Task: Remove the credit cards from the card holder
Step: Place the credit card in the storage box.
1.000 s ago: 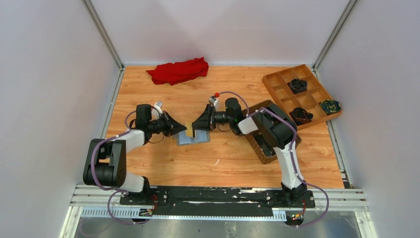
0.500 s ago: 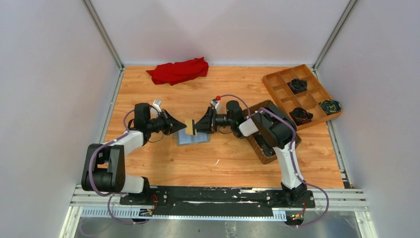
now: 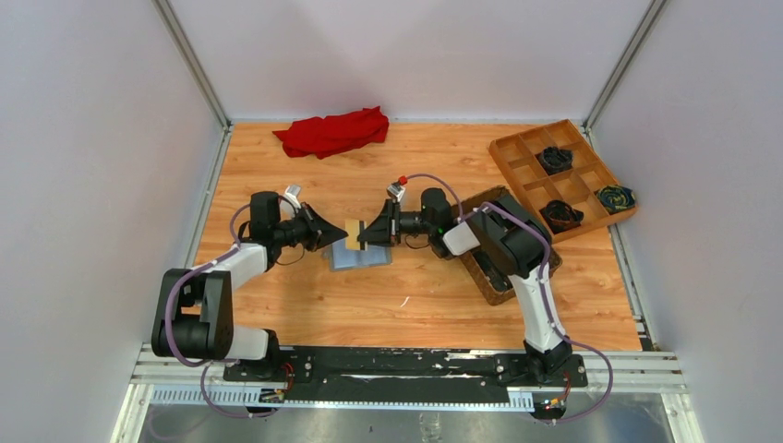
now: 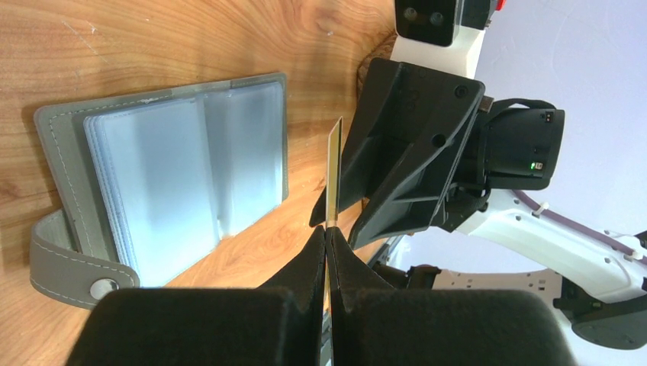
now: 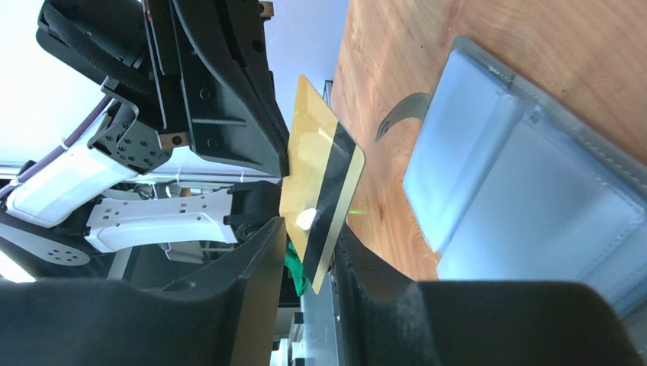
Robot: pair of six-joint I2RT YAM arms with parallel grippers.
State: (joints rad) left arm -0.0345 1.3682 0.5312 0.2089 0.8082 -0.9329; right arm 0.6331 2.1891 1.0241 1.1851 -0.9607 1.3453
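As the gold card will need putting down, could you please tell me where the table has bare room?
The table is bare between the card holder and the base rail, and between the red cloth and the divided tray. Crowded: the centre, where the left claw and right claw meet at the gold card, and the right, with the basket.

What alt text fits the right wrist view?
A gold card with a black stripe is pinched at one edge by the left gripper, its lower end between the open jaws of the right gripper. To its right, the open grey card holder lies on the wooden table.
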